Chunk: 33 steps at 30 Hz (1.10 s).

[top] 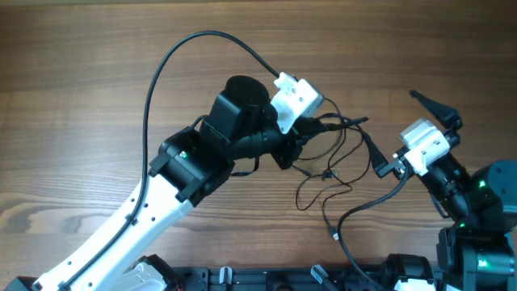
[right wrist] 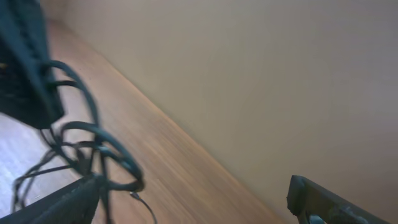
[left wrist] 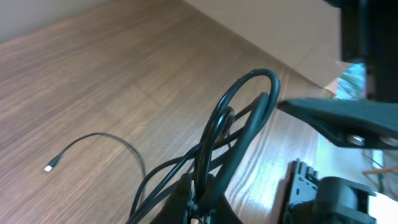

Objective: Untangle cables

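Observation:
The cables (top: 329, 153) form a loose tangle of thin black loops at the table's centre-right, with one small plug end (top: 334, 234) trailing toward the front. My left gripper (top: 292, 147) is shut on a bunch of strands at the tangle's left side. In the left wrist view the cables (left wrist: 249, 102) arch up out of the closed gripper (left wrist: 202, 202), and one free end with a pale plug (left wrist: 48, 168) lies on the wood. My right gripper (top: 401, 129) stands wide open just right of the tangle. In its own view the gripper (right wrist: 193, 205) holds nothing, and the cables (right wrist: 93, 143) loop beside its left finger (right wrist: 62, 202).
The wooden table (top: 81, 97) runs bare to the left and back. A thick black arm cable (top: 174, 56) arcs over the left arm. Another thick arm cable (top: 367, 206) curves from the right wrist to the front edge. A plain wall (right wrist: 249, 74) rises behind the table.

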Motion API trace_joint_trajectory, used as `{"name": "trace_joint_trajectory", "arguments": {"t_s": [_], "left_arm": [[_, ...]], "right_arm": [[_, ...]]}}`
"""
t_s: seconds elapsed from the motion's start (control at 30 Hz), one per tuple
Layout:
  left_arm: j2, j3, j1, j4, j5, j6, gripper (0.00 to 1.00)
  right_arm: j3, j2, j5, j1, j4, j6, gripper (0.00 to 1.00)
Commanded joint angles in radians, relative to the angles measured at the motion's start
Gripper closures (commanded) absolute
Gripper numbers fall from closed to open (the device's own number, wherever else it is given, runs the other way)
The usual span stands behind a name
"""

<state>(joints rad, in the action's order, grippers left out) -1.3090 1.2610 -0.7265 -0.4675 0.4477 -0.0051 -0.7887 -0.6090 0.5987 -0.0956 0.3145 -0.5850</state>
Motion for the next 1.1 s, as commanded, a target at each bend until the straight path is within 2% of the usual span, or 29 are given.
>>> {"name": "trace_joint_trajectory", "arguments": {"t_s": [0.0,0.17,0.23,0.3,0.53,0.63,0.73,0.9,1.07], "left_arm": [[0.019,0.0,-0.001,0.021,0.143,0.029,0.96],[0.018,0.0,-0.018,0.023,0.188,0.028,0.96],[0.011,0.0,-0.058,0.031,0.188,0.027,0.96],[0.01,0.0,-0.094,0.056,0.188,0.027,0.96],[0.01,0.0,-0.117,0.121,0.188,-0.007,0.96],[0.009,0.0,-0.117,0.115,0.188,-0.011,0.96],[0.005,0.0,-0.117,0.103,0.188,-0.041,0.96],[0.003,0.0,-0.117,0.061,0.171,-0.04,0.96],[0.003,0.0,-0.117,-0.032,0.043,-0.04,0.96]], "right_arm": [[-0.004,0.009,-0.075,-0.003,0.0,0.009,0.01],[-0.004,0.009,-0.081,-0.003,-0.01,0.017,0.01],[-0.004,0.009,0.111,-0.003,-0.089,0.103,0.01],[-0.004,0.009,0.182,-0.003,-0.112,0.122,0.02],[-0.004,0.009,0.188,-0.003,-0.14,0.144,0.02],[-0.004,0.009,0.182,-0.003,-0.233,0.267,0.0],[-0.004,0.009,0.082,-0.003,-0.333,0.464,0.0],[-0.004,0.009,-0.028,-0.003,-0.387,0.635,0.0],[-0.004,0.009,-0.14,-0.003,-0.412,0.762,0.0]]}}
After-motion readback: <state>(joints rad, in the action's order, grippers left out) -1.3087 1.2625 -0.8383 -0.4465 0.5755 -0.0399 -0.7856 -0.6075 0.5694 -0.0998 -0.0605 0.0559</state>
